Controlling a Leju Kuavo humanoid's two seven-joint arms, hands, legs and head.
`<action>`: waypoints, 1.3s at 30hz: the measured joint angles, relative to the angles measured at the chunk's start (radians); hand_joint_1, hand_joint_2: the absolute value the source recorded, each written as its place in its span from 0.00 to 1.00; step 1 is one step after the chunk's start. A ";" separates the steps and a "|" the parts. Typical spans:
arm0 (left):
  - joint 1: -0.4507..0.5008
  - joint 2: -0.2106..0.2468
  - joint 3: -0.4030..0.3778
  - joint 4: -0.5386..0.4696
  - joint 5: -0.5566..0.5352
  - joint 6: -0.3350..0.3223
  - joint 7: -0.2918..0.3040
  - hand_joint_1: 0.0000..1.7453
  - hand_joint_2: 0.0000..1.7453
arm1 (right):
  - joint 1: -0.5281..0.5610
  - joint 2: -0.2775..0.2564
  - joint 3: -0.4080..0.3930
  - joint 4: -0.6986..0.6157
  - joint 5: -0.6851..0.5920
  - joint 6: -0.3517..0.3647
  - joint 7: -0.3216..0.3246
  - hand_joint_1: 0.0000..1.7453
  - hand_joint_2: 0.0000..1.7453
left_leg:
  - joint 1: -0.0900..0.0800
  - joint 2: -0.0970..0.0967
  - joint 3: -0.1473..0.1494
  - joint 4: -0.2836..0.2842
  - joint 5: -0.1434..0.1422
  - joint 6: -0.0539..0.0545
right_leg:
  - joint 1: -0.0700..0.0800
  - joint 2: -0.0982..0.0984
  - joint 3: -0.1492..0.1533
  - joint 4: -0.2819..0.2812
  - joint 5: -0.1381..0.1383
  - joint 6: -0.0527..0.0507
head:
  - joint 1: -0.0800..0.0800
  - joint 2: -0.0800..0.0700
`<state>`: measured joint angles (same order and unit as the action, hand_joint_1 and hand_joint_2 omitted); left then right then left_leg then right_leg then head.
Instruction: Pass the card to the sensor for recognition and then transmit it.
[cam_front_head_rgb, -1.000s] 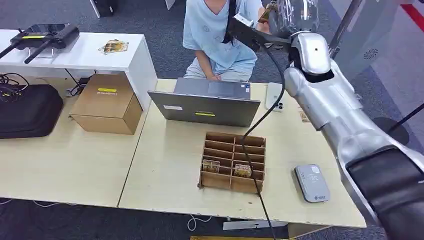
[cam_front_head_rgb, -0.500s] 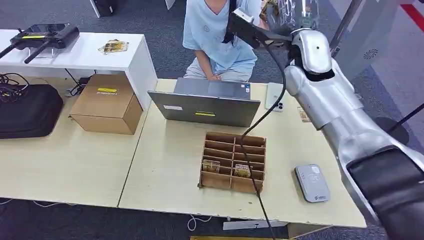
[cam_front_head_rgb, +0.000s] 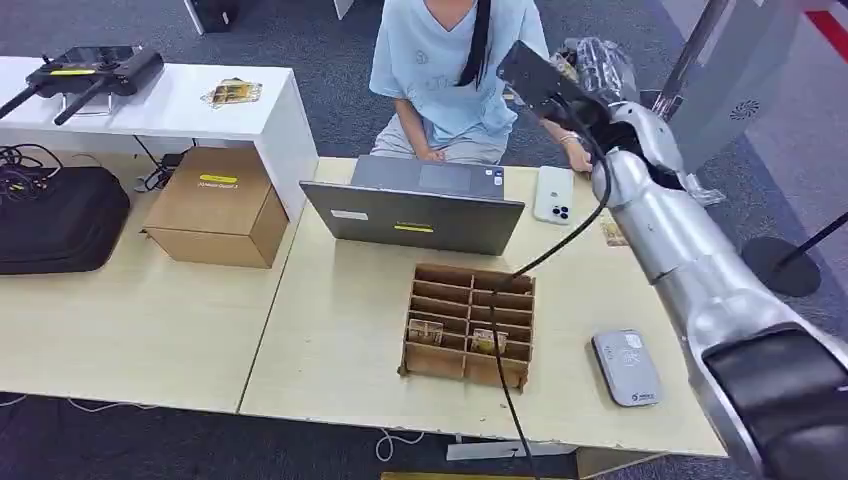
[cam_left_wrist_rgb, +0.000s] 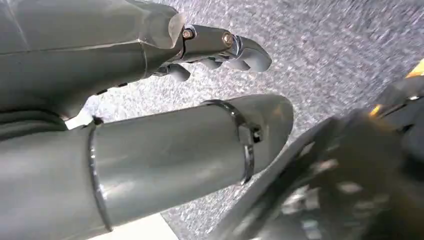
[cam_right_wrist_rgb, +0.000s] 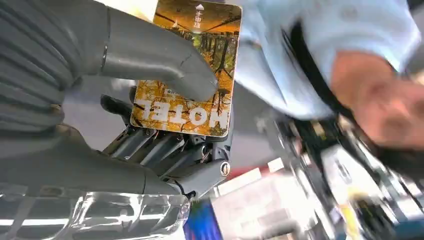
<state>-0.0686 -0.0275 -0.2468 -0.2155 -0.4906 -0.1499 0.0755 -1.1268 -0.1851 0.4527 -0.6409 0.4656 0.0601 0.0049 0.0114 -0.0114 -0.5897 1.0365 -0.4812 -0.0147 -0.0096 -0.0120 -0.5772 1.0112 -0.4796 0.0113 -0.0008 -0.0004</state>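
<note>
Right hand (cam_right_wrist_rgb: 150, 125) raised at upper right of head view, arm reaching toward the seated person (cam_front_head_rgb: 450, 60) in a light blue shirt. Wrist view: card (cam_right_wrist_rgb: 187, 70) with orange forest print and the word HOTEL clamped between thick grey thumb on its face and dark fingers (cam_right_wrist_rgb: 165, 150) behind it. In head view the hand itself wrapped in clear plastic, card not discernible there.

Left hand (cam_left_wrist_rgb: 210, 47) seen over grey speckled floor, fingers loosely curled, nothing in them; whether fully clenched cannot tell.

Sensor (cam_front_head_rgb: 626, 367), flat grey pad, lower right on the tabletop (cam_front_head_rgb: 330, 330), well apart from the raised hand. Brown divider box (cam_front_head_rgb: 468, 325) centre of frame, two small cards in its near cells. Open laptop (cam_front_head_rgb: 415, 205) above it, white phone (cam_front_head_rgb: 553, 194) just to its right. Cardboard box (cam_front_head_rgb: 215, 205) and black bag (cam_front_head_rgb: 60, 218) at left.
</note>
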 joint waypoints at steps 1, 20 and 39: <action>0.006 0.002 0.000 0.000 0.004 0.002 0.000 0.00 0.00 | 0.012 -0.022 -0.024 0.000 -0.045 0.044 -0.008 1.00 1.00 | 0.000 0.000 0.000 0.000 0.000 0.000 | 0.000 0.000 0.000 0.000 0.000 0.000 | 0.000 0.000; 0.055 0.013 0.027 0.009 0.048 0.087 -0.018 0.00 0.00 | 0.493 -0.339 -0.332 -0.235 -0.753 0.399 0.004 1.00 1.00 | 0.000 0.000 -0.002 0.001 -0.004 0.005 | 0.000 0.000 0.000 -0.002 -0.001 0.003 | 0.000 0.000; 0.064 0.007 0.090 0.010 0.069 0.092 -0.017 0.00 0.00 | 0.903 -0.345 -0.416 -0.482 -0.756 0.336 0.042 1.00 1.00 | 0.000 0.000 -0.002 0.001 -0.004 0.005 | 0.000 0.001 0.000 -0.002 -0.002 0.003 | 0.000 0.000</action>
<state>-0.0048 -0.0210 -0.1572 -0.2052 -0.4219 -0.0580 0.0584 -0.2243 -0.5299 0.0370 -1.1226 -0.2907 0.3960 0.0469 0.0111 -0.0110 -0.5918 1.0371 -0.4849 -0.0095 -0.0097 -0.0115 -0.5771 1.0093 -0.4811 0.0146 -0.0011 -0.0004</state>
